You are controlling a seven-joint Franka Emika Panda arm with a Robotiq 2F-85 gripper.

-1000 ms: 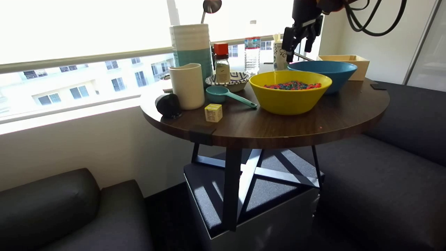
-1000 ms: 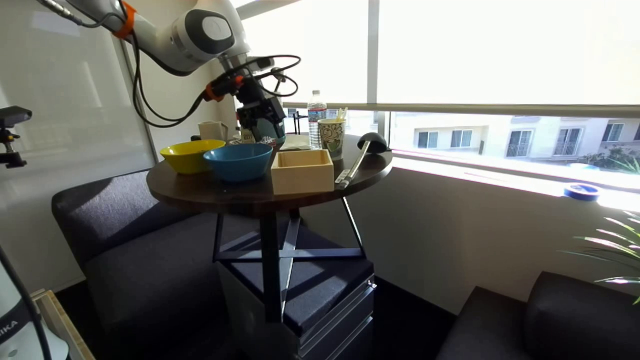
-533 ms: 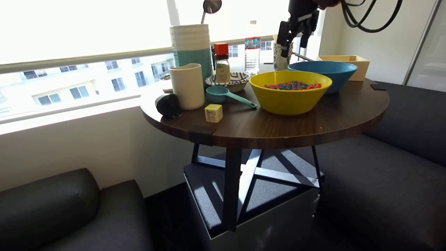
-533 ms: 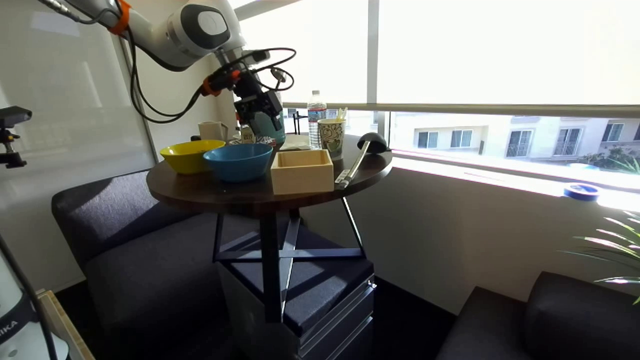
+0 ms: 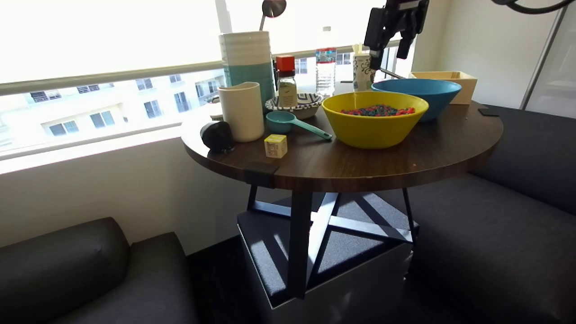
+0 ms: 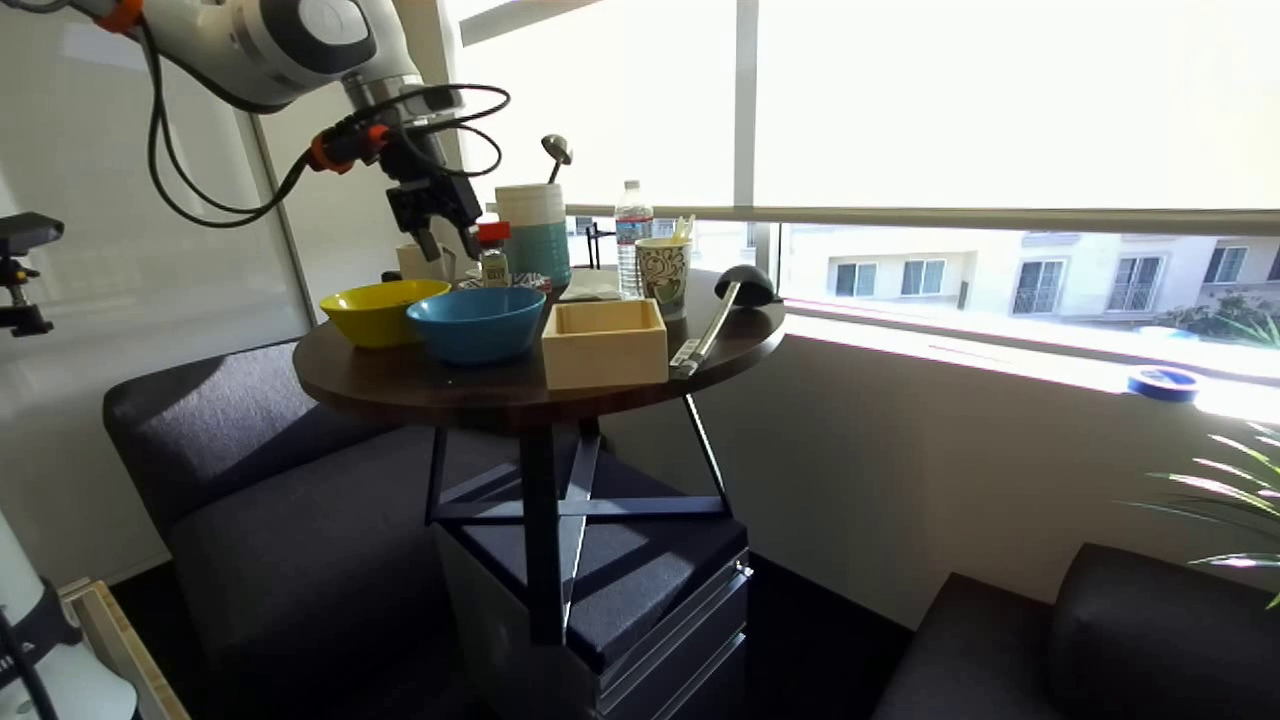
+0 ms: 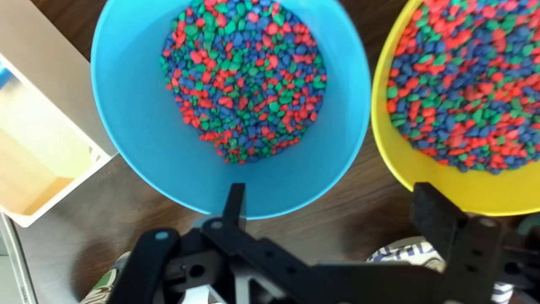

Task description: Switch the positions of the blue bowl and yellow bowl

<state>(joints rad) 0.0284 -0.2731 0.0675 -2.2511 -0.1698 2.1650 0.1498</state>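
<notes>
The blue bowl [image 5: 436,95] stands upright on the round table beside the wooden box; it also shows in an exterior view [image 6: 478,335] and the wrist view [image 7: 139,131]. It holds red, green and blue pebbles. The yellow bowl [image 5: 369,131] stands right beside it, also with pebbles, and shows in an exterior view [image 6: 362,325] and at the right of the wrist view [image 7: 502,192]. My gripper [image 7: 329,188] is open and empty, above the bowls and apart from them. It shows in both exterior views [image 5: 389,60] [image 6: 450,248].
A wooden box [image 6: 605,362] stands close beside the blue bowl. A ladle [image 6: 710,330], patterned cup [image 6: 662,275] and water bottle [image 5: 326,74] stand beyond. A teal scoop [image 5: 280,122], spice jar [image 5: 288,90], patterned bowl [image 5: 310,108], cream mug [image 5: 243,112] and cube [image 5: 276,146] lie near the yellow bowl.
The arm has moved left and slightly up in an exterior view, from the blue bowl's far side toward the yellow bowl's side. The gripper stays open. Both bowls have not moved.
</notes>
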